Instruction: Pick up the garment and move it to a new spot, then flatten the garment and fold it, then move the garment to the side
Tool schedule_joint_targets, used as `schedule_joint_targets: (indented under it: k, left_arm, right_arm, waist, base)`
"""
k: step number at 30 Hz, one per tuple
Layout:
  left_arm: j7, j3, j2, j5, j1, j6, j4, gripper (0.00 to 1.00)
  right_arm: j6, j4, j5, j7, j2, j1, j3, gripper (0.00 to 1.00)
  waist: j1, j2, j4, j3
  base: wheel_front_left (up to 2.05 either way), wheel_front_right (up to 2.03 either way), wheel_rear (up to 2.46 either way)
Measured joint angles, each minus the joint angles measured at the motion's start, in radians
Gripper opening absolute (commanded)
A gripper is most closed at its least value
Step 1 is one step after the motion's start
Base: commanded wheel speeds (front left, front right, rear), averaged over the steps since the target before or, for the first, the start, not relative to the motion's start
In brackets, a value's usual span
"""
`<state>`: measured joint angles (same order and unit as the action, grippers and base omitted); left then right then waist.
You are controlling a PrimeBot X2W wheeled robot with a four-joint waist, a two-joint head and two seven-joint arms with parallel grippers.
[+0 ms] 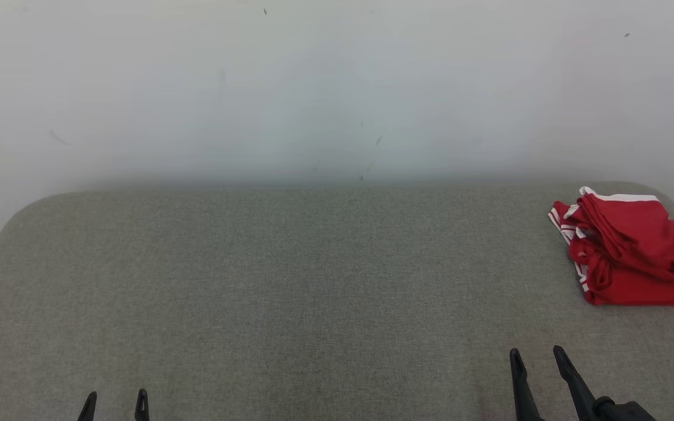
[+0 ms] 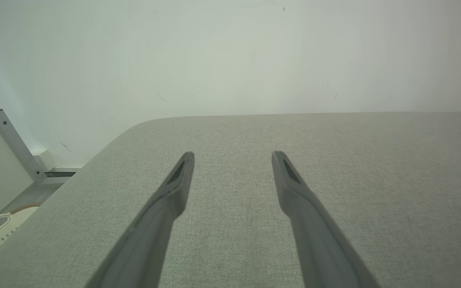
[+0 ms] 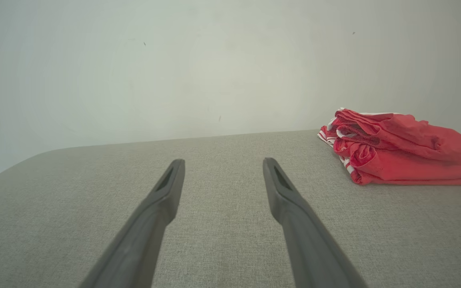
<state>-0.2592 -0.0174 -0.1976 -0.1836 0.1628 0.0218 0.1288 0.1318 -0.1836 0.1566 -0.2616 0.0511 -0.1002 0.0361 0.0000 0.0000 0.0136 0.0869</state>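
Garment: you have the red garment [image 1: 635, 251] lying in a folded bundle at the far right of the grey table [image 1: 290, 280] | Left gripper [image 1: 117, 394]: your fingers stand spread apart, holding nothing, near left | Right gripper [image 1: 536, 351]: fingers spread apart, holding nothing, near right, well apart from the garment
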Motion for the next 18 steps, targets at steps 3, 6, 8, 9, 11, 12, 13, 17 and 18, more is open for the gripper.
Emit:
schedule_joint_targets:
  k: [3,6,8,9,11,12,13,17,18]
  left_arm:
    - [0.001,0.001,0.000,-0.003,0.000,-0.004,-0.002,1.00]
    - [0.001,0.000,0.000,-0.007,0.000,-0.005,-0.005,1.00]
    - [0.001,0.000,0.000,-0.009,0.000,-0.007,-0.006,1.00]
    - [0.001,0.000,0.000,-0.010,0.000,-0.009,-0.007,1.00]
    - [0.002,0.000,0.000,-0.010,0.000,-0.013,-0.007,1.00]
    - [0.003,0.000,0.000,-0.010,0.000,-0.013,-0.007,1.00]
    - [0.003,-0.001,0.000,-0.011,0.000,-0.015,-0.007,1.00]
    - [0.005,-0.003,0.001,-0.011,0.001,-0.021,0.001,0.00]
    - [0.007,-0.005,0.005,-0.011,0.002,-0.021,0.011,0.00]
  right_arm:
    - [0.000,0.000,0.000,0.000,0.000,0.000,-0.002,1.00]
    - [0.000,0.000,0.000,0.000,0.000,0.000,-0.002,1.00]
    - [0.000,0.000,0.000,0.000,0.000,0.000,-0.003,1.00]
    - [0.000,0.000,0.000,0.000,0.000,0.000,-0.002,1.00]
    - [0.000,-0.001,0.000,0.000,0.000,0.000,-0.003,1.00]
    - [0.000,-0.001,0.000,0.000,0.000,0.000,-0.003,1.00]
    - [0.000,-0.002,0.000,0.000,0.000,0.000,-0.004,1.00]
    - [0.000,-0.009,0.002,0.002,0.000,-0.003,-0.003,0.00]
    - [0.000,-0.019,0.002,0.003,0.000,-0.006,-0.002,0.00]
  waist:
    - [0.0000,0.0000,-0.002,-0.001]
    - [0.0000,0.0000,-0.003,-0.004]
    - [0.0000,0.0000,-0.003,-0.004]
    - [0.0000,0.0000,-0.003,-0.004]
    - [0.0000,0.0000,-0.004,-0.005]
    - [0.0000,0.0000,-0.004,-0.005]
    - [0.0000,0.0000,-0.004,-0.005]
    - [0.0000,0.0000,-0.005,-0.006]
    - [0.0000,0.0000,-0.005,-0.006]
  base:
    - [0.00,0.00,0.00]
    - [0.00,0.00,0.00]
    - [0.00,0.00,0.00]
    - [0.00,0.00,0.00]
    - [0.00,0.00,0.00]
    - [0.00,0.00,0.00]
    - [0.00,0.00,0.00]
    - [0.00,0.00,0.00]
    - [0.00,0.00,0.00]
